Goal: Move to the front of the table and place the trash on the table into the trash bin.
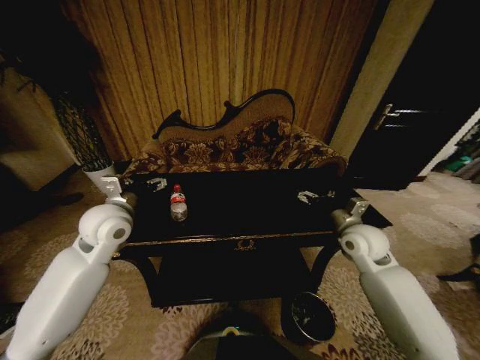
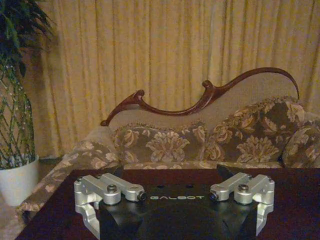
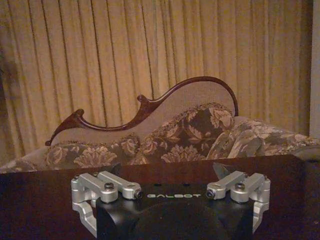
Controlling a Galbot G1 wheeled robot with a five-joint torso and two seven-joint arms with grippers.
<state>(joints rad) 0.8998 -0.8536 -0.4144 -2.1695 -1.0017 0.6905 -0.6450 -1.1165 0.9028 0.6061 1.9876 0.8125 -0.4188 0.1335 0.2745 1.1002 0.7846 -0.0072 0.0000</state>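
In the head view the robot stands at the front of the table [image 1: 247, 240], so the approach part of the task looks done. The bottle [image 1: 178, 203], with its red cap and red-white label, stands upright on the black tabletop, left of centre, so the trash has not been moved. The trash bin [image 1: 309, 317] sits on the carpet below the table's front right corner, much lower than the top, and nothing can be made out inside it. The left gripper [image 1: 157, 182] hovers over the left rear of the tabletop, near the bottle but apart from it. The right gripper [image 1: 307, 197] hovers over the right side, well apart from the bottle. Neither holds anything.

In the left wrist view the left gripper's fingers [image 2: 226, 172] stand wide apart over the dark tabletop, pointing toward the sofa [image 2: 200, 140] and the curtain [image 2: 165, 50] behind it; a potted plant [image 2: 17, 150] stands off to one side.

In the right wrist view the right gripper's fingers [image 3: 222, 170] are likewise spread, nothing between them, facing the same sofa.

Judging from this, every pick and drop is still left to do.
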